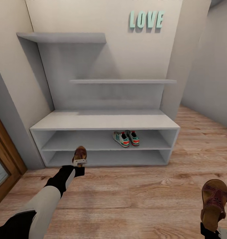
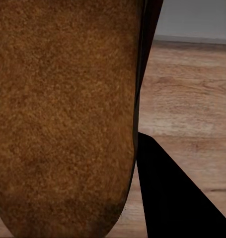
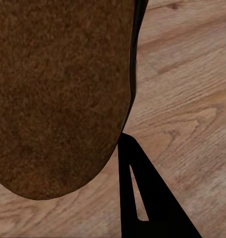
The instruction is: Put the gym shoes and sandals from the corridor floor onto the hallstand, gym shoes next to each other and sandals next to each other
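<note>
Hallstand [image 1: 103,120]: I am facing it square on; it is standing against the wall with two open shelf rows under a flat top, stepped wall shelves above and teal LOVE letters [image 1: 147,20] high at the right.
Upper shelf row: it is holding the two gym shoes [image 1: 126,138], side by side and touching or nearly so, right of the middle, heels toward me.
Lower shelf row: it is showing nothing inside that I can make out, though my left load is covering part of its left end.
Left jaws [image 1: 79,162]: I am pinching the first sandal [image 1: 80,154] by its heel end, holding it in front of the lower row's left part; whether it is past the shelf edge I cannot tell.
Left wrist view: the sandal's brown suede sole [image 2: 63,114] is lying right against the lens, with the corridor floor [image 2: 187,99] and the rack's grey base beyond.
Right jaws [image 1: 211,230]: I am gripping the second sandal [image 1: 213,203] by its heel, toe pointing toward the rack, low at my right and well apart from the hallstand.
Right wrist view: the second sandal's sole [image 3: 58,94] is showing above the floor planks, one dark finger [image 3: 142,193] beside it.
</note>
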